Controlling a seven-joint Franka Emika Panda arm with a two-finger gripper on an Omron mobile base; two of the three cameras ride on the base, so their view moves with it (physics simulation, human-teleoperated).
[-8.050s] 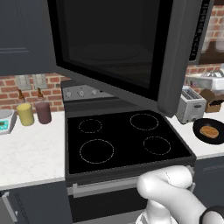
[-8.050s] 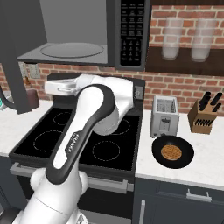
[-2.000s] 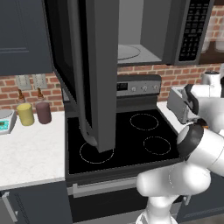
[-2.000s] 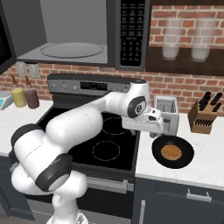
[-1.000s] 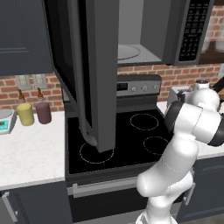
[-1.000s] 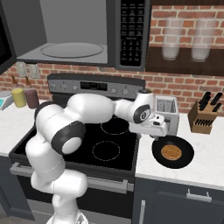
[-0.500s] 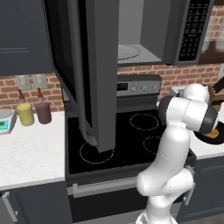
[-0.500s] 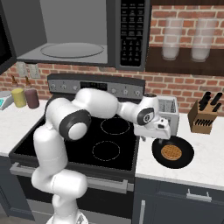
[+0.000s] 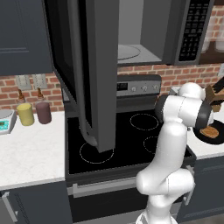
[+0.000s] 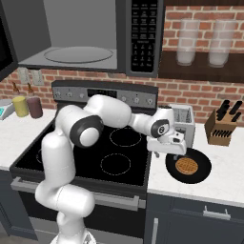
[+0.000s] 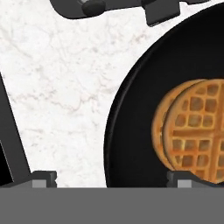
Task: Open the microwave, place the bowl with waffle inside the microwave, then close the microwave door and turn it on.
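I have come down closer over the bowl (image 10: 188,167) near the counter (image 10: 224,183) front edge, jaws spread, seemingly straddling its rim beside the waffle (image 11: 195,130)

Black stove (image 10: 95,157) with four rings sits between white marbled worktop (image 9: 30,153) sections. Left of it: yellow cup (image 9: 25,114) and maroon cup (image 9: 43,112), just beside each other, near a small scale (image 9: 6,121) (partly cropped). Right side: silver toaster (image 10: 183,121), wooden knife block (image 10: 222,125). Two glass jars (image 10: 188,43) on a shelf; red brick wall (image 10: 190,97) behind.
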